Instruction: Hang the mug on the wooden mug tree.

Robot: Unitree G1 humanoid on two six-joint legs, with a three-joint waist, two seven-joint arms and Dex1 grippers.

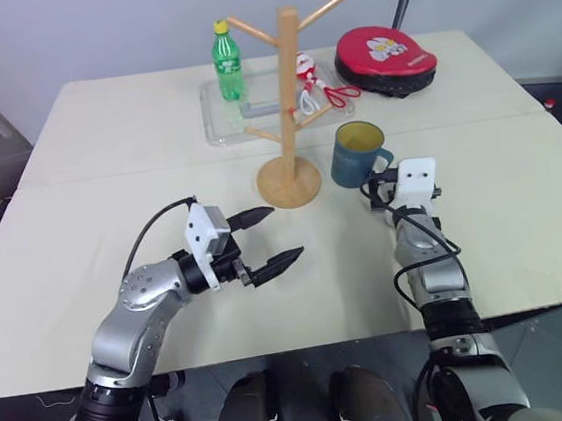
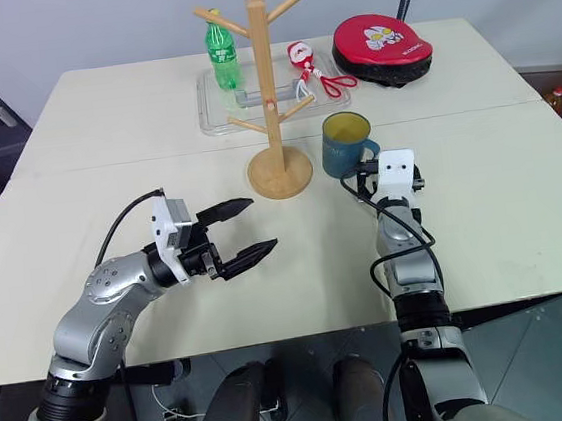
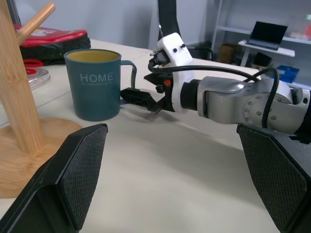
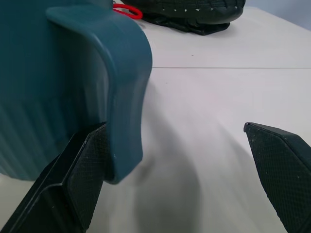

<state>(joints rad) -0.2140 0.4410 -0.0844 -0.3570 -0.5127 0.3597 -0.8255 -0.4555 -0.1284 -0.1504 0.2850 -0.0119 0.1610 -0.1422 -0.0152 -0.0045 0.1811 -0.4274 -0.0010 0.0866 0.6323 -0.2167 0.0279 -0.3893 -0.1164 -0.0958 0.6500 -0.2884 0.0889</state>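
The mug (image 1: 357,153) stood on the tabletop (image 1: 132,136) just beside the tree (image 1: 288,109), not yet hung. The right pincer (image 3: 141,98), jaws apart, sat at its handle, ungripped. The left pincer (image 1: 262,243) hovered apart, empty. Grasping, lifting and hanging remained.

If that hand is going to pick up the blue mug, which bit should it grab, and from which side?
Probably the loop handle. The mug stands upright beside the wooden mug tree, its handle turned toward the right hand, which is open and level with it. Coming from the near side, away from the tree, one finger could go either side of the handle.
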